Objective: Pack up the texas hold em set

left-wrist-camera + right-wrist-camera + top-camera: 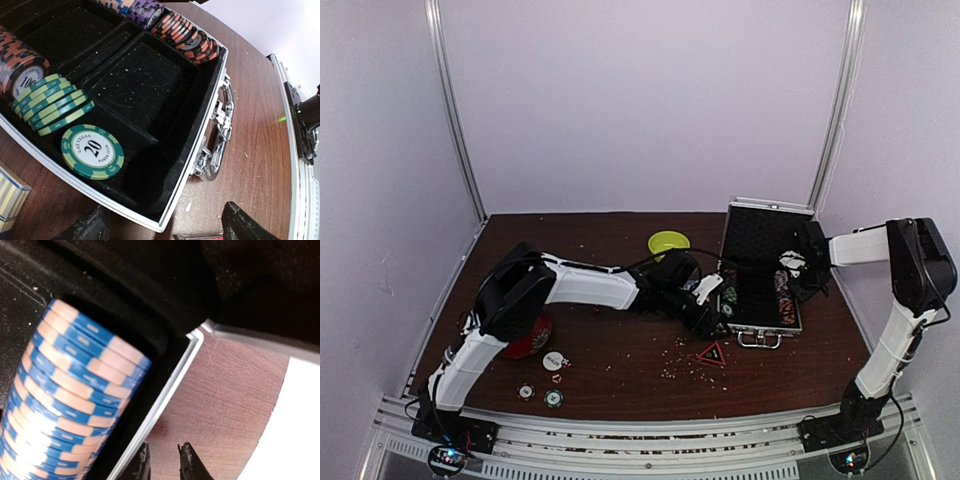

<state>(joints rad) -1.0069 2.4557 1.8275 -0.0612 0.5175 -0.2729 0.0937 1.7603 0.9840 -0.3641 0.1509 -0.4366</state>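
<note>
The silver case point(757, 325) lies open at the right, its lid point(765, 228) upright. Rows of chips point(783, 297) fill part of its black lining. My left gripper point(708, 298) hangs over the case's near-left corner, open wide. In the left wrist view its fingers point(240, 225) straddle that corner point(165, 220), holding nothing. A green "20" chip point(92, 151) lies flat inside beside a green stack point(50, 102). A striped card deck point(10, 197) sits outside the case. My right gripper point(162, 460) is at the case's far right rim point(165, 395), beside blue-and-peach chips point(75, 390). Its tips are nearly together and hold nothing.
A lime-green bowl point(668, 242) stands behind the left gripper. A red patterned tin point(532, 338) sits under the left arm. A white button point(553, 361), two loose chips point(554, 399) and a red triangle point(711, 354) lie on the brown table amid small specks.
</note>
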